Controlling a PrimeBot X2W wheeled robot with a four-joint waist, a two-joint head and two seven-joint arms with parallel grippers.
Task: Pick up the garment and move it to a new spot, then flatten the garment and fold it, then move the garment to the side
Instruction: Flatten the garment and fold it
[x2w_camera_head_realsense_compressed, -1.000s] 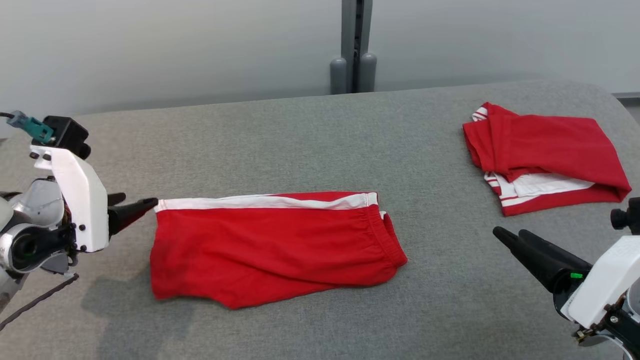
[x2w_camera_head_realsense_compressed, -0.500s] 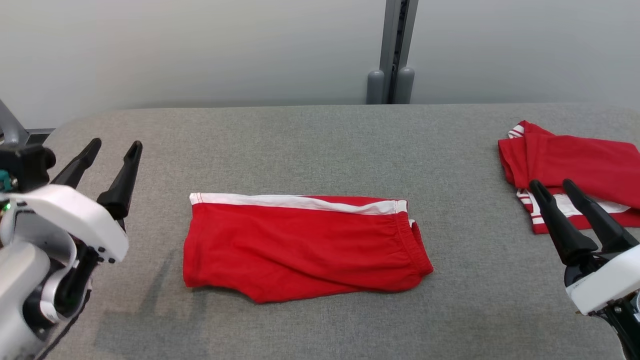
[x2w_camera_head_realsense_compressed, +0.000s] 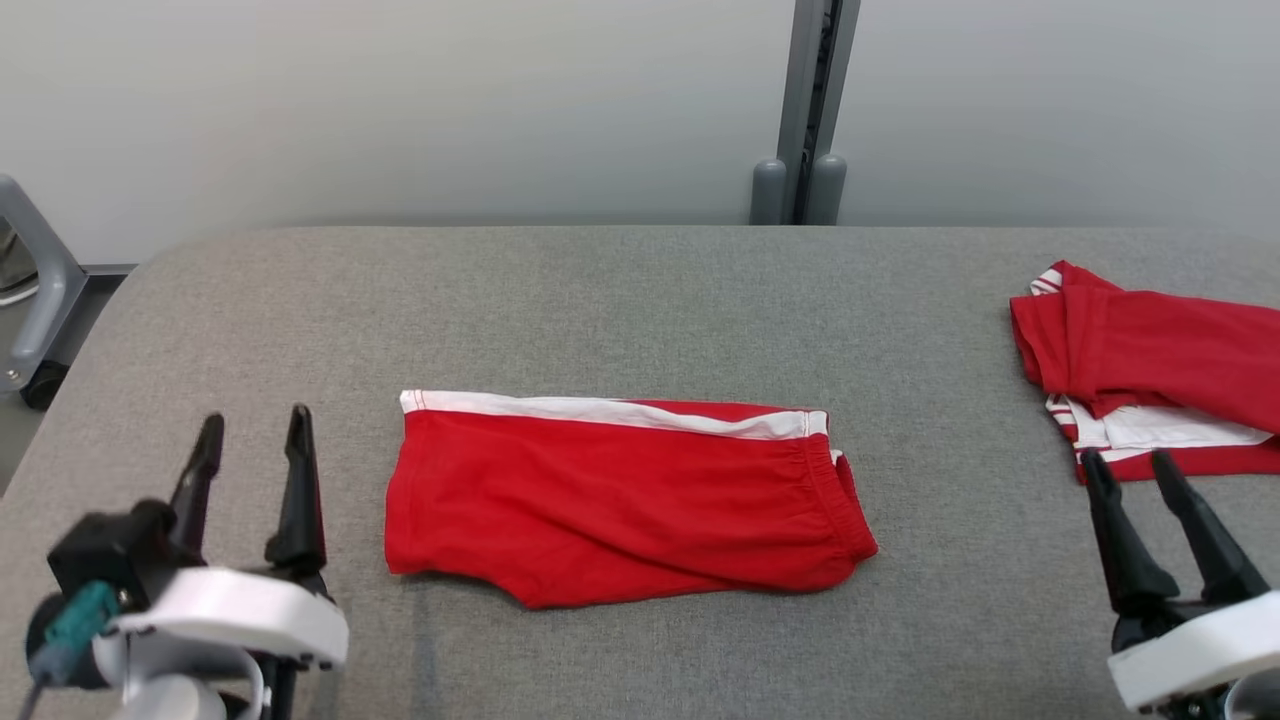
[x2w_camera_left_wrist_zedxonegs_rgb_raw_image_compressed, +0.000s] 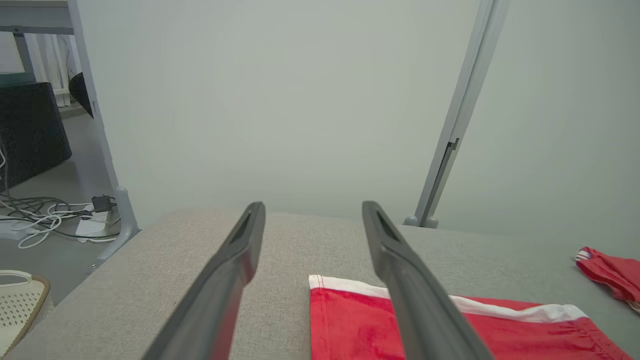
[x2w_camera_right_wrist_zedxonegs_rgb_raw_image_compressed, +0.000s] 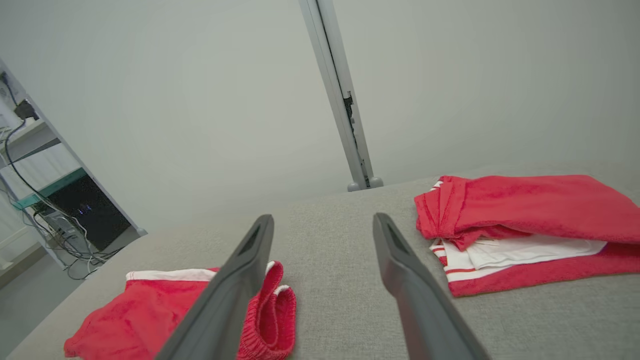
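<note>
The garment (x2w_camera_head_realsense_compressed: 620, 500), red shorts with a white side stripe, lies folded flat in the middle of the grey padded table (x2w_camera_head_realsense_compressed: 640, 300). My left gripper (x2w_camera_head_realsense_compressed: 255, 420) stands open at the lower left, a short way left of the garment and apart from it. At the lower right my right gripper (x2w_camera_head_realsense_compressed: 1125, 460) is open too, well right of the waistband. In the left wrist view the left gripper (x2w_camera_left_wrist_zedxonegs_rgb_raw_image_compressed: 313, 205) holds nothing, and the garment (x2w_camera_left_wrist_zedxonegs_rgb_raw_image_compressed: 345, 325) lies low and right of it. The right wrist view has the open right gripper (x2w_camera_right_wrist_zedxonegs_rgb_raw_image_compressed: 324, 217) with the garment (x2w_camera_right_wrist_zedxonegs_rgb_raw_image_compressed: 135, 315) at its lower left.
A second red and white garment (x2w_camera_head_realsense_compressed: 1160, 360) lies folded at the table's right edge, just beyond my right fingertips; I also see this second garment (x2w_camera_right_wrist_zedxonegs_rgb_raw_image_compressed: 525, 210) in the right wrist view. A grey post (x2w_camera_head_realsense_compressed: 808, 110) stands behind the table. A grey frame (x2w_camera_head_realsense_compressed: 40, 270) stands off the table's left end.
The head camera has turned, shifting the whole picture. My left gripper has drawn back from the garment's left corner and now points up that view. The right gripper has swung upright too. Both stayed open.
</note>
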